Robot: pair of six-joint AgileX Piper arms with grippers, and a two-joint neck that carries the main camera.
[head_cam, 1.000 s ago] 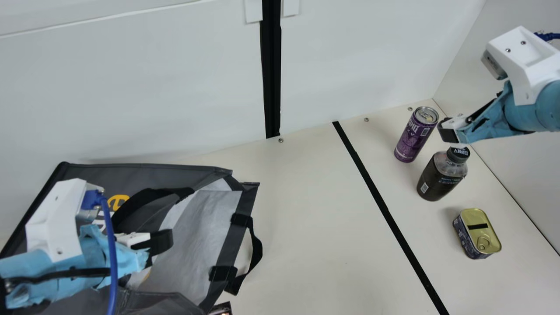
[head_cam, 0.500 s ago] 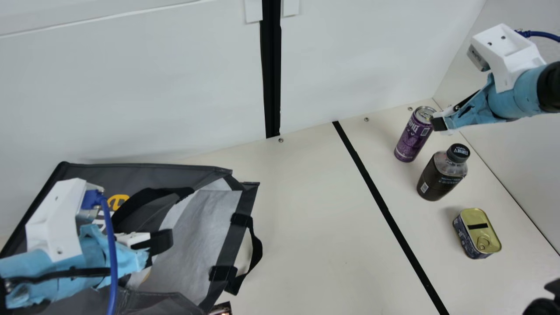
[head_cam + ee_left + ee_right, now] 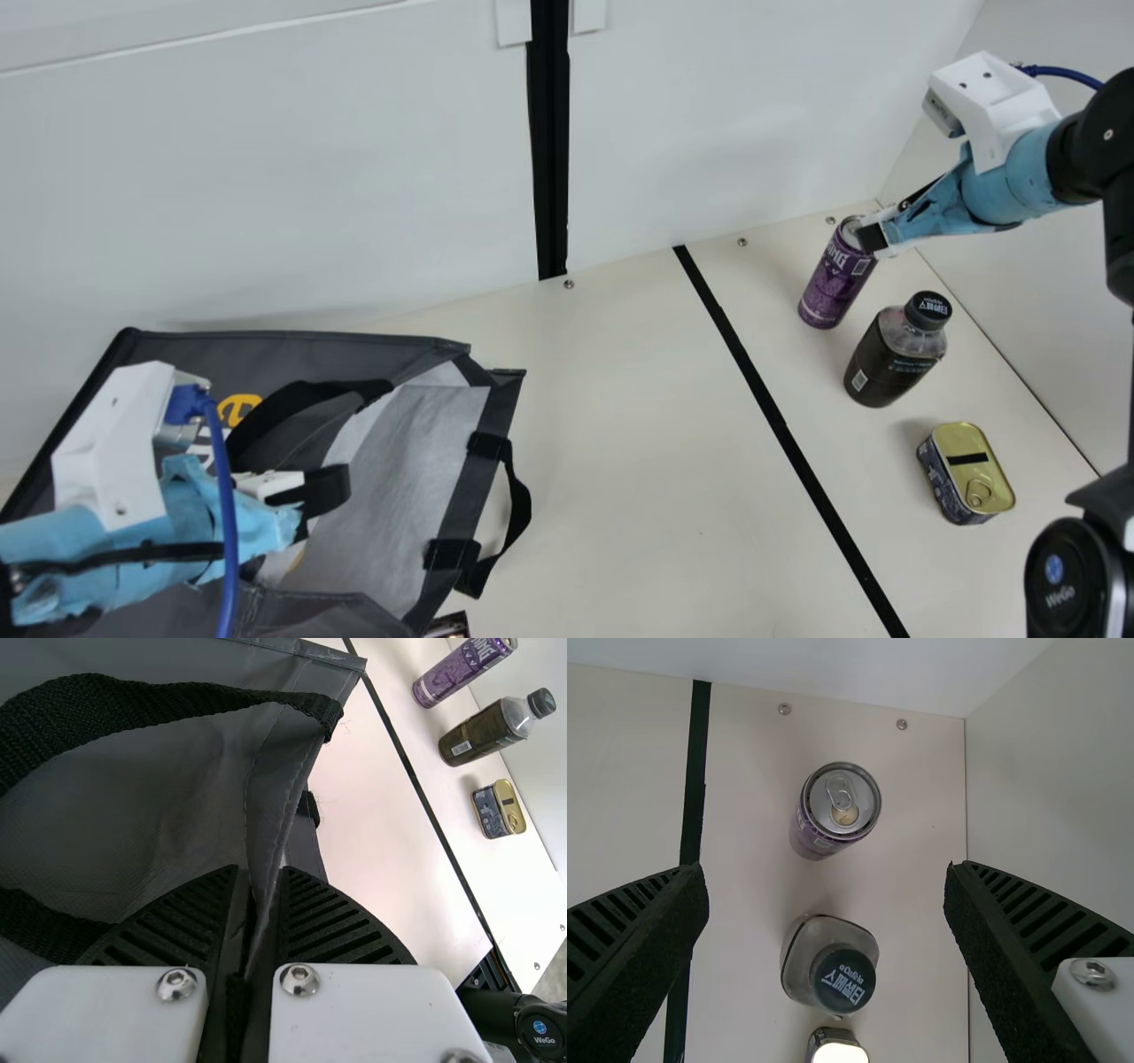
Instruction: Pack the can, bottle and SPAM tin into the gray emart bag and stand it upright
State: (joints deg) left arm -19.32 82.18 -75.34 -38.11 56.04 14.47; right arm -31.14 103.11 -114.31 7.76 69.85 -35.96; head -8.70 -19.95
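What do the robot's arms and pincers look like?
Blue wrapping partly covers the left arm and right arm, each carrying a white angular housing and blue cable. The left pincer and right pincer have black ribbed fingers and white mounts.

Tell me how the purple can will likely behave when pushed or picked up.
The purple can stands upright, tall for its narrow base, so a nudge near the top would probably tip it. Its round side looks smooth and might slip in a loose grip; lying down, it would likely roll.
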